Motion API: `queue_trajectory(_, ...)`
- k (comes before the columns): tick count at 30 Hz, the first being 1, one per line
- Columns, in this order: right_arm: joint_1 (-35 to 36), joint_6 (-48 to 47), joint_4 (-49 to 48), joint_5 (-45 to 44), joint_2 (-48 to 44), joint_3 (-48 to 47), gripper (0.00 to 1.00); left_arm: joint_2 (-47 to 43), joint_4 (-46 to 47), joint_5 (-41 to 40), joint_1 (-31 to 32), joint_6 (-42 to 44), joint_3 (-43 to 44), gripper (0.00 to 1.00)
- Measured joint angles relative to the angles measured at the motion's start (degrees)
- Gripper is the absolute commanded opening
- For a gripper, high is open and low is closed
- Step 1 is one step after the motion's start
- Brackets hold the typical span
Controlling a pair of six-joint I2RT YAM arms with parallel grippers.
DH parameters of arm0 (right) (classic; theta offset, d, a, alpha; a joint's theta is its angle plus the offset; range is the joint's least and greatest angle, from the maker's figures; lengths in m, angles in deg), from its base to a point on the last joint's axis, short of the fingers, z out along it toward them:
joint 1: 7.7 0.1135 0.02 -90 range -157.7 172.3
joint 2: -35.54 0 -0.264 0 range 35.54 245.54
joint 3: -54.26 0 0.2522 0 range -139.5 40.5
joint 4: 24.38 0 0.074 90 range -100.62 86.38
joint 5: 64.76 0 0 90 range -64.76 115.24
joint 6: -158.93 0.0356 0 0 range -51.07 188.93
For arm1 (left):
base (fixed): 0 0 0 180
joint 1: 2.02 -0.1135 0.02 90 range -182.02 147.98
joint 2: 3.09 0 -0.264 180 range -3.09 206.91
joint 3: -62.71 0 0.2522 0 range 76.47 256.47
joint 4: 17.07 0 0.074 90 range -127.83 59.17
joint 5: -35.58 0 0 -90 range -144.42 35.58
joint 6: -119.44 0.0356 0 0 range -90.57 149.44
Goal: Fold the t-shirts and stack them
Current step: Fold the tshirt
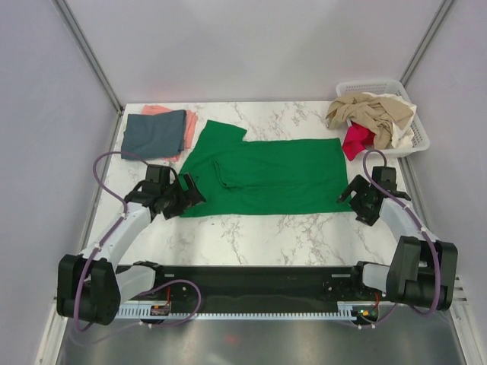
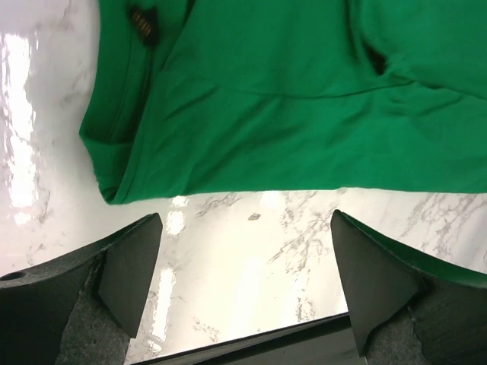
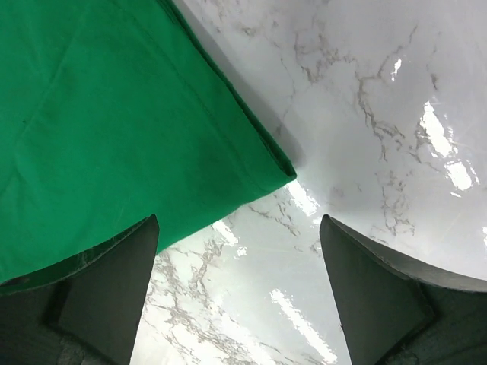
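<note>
A bright green t-shirt (image 1: 266, 176) lies spread on the marble table, partly folded, one sleeve at its back left. It also shows in the left wrist view (image 2: 304, 99) and the right wrist view (image 3: 114, 129). My left gripper (image 1: 183, 195) is open and empty at the shirt's near left corner. My right gripper (image 1: 354, 196) is open and empty just off its near right corner. A folded slate blue-grey tee (image 1: 154, 134) lies on a salmon pink tee (image 1: 190, 125) at the back left. Beige tees (image 1: 373, 114) and a magenta-red tee (image 1: 356, 139) hang from the basket.
A white slatted basket (image 1: 417, 141) stands at the back right corner. Grey walls enclose the table on three sides. Bare marble (image 1: 251, 239) lies between the shirt and the arm bases.
</note>
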Motion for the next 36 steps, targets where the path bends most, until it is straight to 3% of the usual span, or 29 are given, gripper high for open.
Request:
queue_trajectory(4,-1.2,-0.7,-2.4,1.9,2.6,0.9,0.88,-2.5,4.6,-2.5,-0.2,-4.1,-7.0,0.99)
queue_trajectory(8,-1.8,-0.7,-6.1,3.0,4.9,0.8,0.83,-1.7,8.6,-4.8,-1.9,-5.3,-8.3,1.00)
queue_trajectory(12,-2.0,-0.6,-9.9,3.8,6.7,0.8,0.68,1.8,13.8,-5.6,-4.5,-5.9,-9.7,0.98)
queue_trajectory(15,-2.1,-0.6,-12.9,4.1,8.5,0.9,0.48,4.6,16.3,-5.7,-4.9,-6.4,-10.7,0.96)
queue_trajectory(18,-2.3,-0.5,-15.2,4.5,9.4,1.4,0.43,6.3,19.0,-5.4,-4.9,-6.7,-10.6,0.90)
queue_trajectory(21,-2.4,-0.5,-16.3,4.6,9.6,1.9,0.37,7.8,20.9,-4.6,-4.9,-7.0,-10.6,0.73)
queue_trajectory(22,-2.4,-0.5,-16.7,4.5,9.6,2.1,0.32,8.3,21.4,-4.3,-5.0,-7.1,-10.6,0.56)
queue_trajectory(24,-2.4,-0.6,-17.2,4.5,9.6,2.4,0.26,9.4,22.3,-3.9,-5.0,-7.5,-10.6,0.34)
queue_trajectory(25,-2.4,-0.5,-17.4,4.4,9.6,2.6,0.16,9.8,22.3,-3.6,-5.0,-7.6,-10.6,0.13)
queue_trajectory(26,-2.4,-0.7,-17.6,4.4,9.6,2.8,0.11,10.1,22.2,-3.0,-5.0,-7.5,-10.6,0.04)
queue_trajectory(27,-2.4,-0.6,-17.6,4.5,9.6,2.9,0.00,10.2,22.3,-2.7,-5.0,-7.5,-10.6,0.02)
queue_trajectory(31,-2.7,-0.5,-17.2,4.4,8.9,3.3,0.00,8.1,21.3,-2.0,-5.0,-7.4,-10.6,0.02)
queue_trajectory(36,-3.4,0.5,-10.8,2.5,3.1,5.1,0.00,-1.1,15.6,-2.2,-5.0,-7.1,-10.3,0.02)
